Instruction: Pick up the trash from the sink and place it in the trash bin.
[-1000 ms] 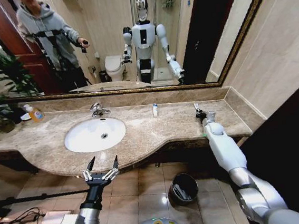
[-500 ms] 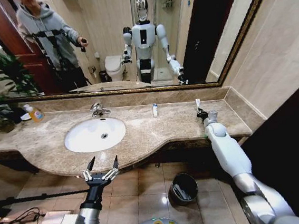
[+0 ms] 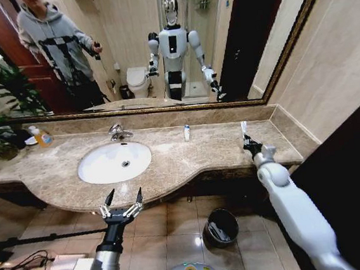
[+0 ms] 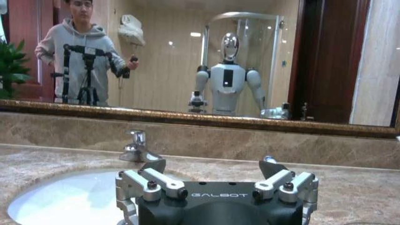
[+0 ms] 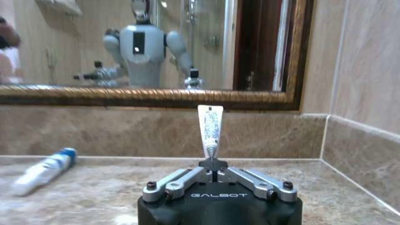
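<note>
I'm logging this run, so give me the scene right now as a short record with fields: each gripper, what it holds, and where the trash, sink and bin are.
right gripper: over the counter's right end, shut on a flat white tube, held upright
left gripper: open, in front of the counter below the sink
other trash: small white bottle on the counter right of the faucet
bin: on the floor under the counter

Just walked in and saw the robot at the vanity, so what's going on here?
The right gripper is shut on a flat white tube, held above the countertop right of the sink. A small white bottle lies on the counter. The left gripper hangs open before the sink; the trash bin stands below.
</note>
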